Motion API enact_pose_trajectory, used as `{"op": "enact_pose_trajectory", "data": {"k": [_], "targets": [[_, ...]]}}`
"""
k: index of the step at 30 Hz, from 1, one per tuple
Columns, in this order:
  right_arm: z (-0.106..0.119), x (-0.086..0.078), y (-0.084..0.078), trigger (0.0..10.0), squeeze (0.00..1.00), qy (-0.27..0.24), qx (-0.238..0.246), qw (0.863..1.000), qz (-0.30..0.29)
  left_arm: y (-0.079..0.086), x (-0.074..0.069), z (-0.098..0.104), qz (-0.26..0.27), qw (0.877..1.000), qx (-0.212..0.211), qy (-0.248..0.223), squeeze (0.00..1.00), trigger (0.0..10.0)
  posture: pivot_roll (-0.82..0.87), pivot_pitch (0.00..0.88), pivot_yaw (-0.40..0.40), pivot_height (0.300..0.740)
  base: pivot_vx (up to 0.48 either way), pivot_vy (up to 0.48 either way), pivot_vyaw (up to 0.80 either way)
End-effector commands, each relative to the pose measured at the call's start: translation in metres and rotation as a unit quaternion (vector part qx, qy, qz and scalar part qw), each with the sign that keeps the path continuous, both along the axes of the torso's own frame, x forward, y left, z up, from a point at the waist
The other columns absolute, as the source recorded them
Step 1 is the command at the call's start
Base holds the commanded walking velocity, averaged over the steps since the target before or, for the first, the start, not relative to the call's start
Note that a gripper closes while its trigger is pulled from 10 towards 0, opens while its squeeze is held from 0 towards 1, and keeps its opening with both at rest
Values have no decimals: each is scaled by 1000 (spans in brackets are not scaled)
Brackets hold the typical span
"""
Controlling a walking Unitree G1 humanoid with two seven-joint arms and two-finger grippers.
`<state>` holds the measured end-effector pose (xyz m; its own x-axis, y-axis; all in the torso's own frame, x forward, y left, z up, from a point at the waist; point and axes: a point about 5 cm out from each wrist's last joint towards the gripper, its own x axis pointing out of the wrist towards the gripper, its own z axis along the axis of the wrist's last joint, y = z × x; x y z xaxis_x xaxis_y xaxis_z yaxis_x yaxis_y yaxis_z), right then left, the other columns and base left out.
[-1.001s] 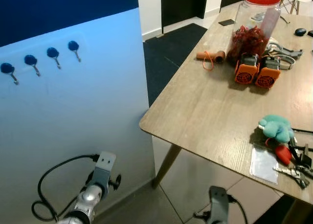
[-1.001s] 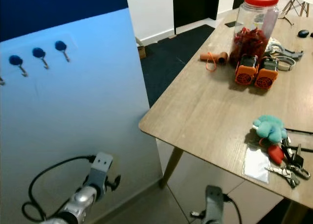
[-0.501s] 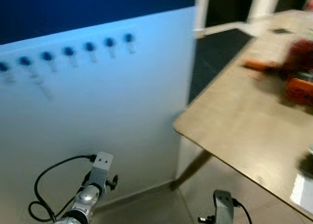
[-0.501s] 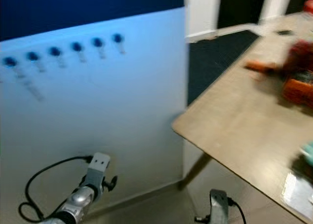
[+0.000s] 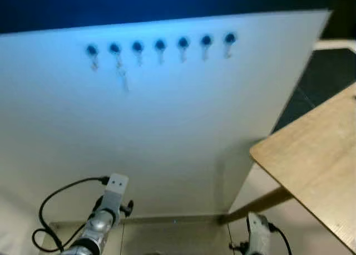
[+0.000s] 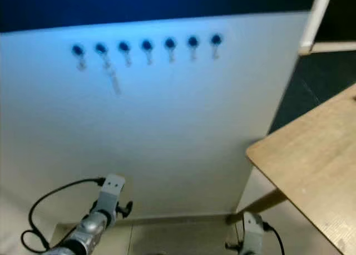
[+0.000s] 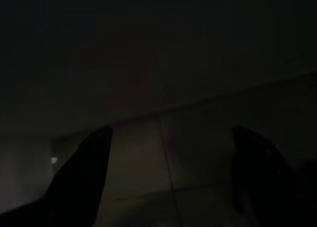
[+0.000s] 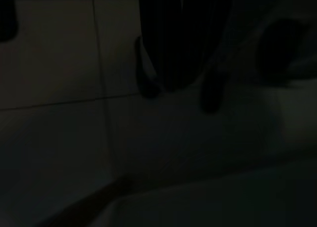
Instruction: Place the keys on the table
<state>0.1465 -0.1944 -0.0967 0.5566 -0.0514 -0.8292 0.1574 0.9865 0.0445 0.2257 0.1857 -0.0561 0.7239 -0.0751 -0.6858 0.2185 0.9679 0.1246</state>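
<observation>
Table keys out of view; table (image 5: 311, 160) corner now rightward.

A pale panel (image 5: 167, 132) stands upright, bearing a row of seven blue hooks (image 5: 160, 45) near its top edge. Tiled floor (image 6: 183, 235) lies at its foot.

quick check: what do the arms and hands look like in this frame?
Left arm: silver metal segments, grey square bracket at the wrist, small black knob, looping black cable. Right arm: pale grey wrist piece with a thin black cable. Left hand: two dark, broad, rounded fingers.
</observation>
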Motion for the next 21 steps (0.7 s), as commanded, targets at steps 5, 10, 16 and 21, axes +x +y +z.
{"op": "enact_pose_trajectory", "data": {"k": [5, 10, 16, 21], "targets": [[-2, -5, -3, 10000, 0, 8, -3, 1000, -17, 3, -4, -2, 2, 1000, 0, 6, 0, 10000, 3, 35, 62, 740, 0, 0, 640], [-1, -6, -7, 10000, 0, 2, -4, 999, -39, 3, -2, -1, 2, 1000, -6, 3, 0, 10000, 1, 36, 63, 740, 0, 0, 0], [-1, -5, -8, 10000, 0, 0, -5, 999, -40, 2, 1, 1, 3, 1000, -13, 0, 0, 10000, 0, 35, 62, 740, 0, 0, 0], [0, -4, -7, 10000, 0, -2, -5, 999, -40, 2, 1, 1, 4, 1000, -18, -1, 0, 10000, 2, 32, 59, 740, 0, 76, 0]]}}
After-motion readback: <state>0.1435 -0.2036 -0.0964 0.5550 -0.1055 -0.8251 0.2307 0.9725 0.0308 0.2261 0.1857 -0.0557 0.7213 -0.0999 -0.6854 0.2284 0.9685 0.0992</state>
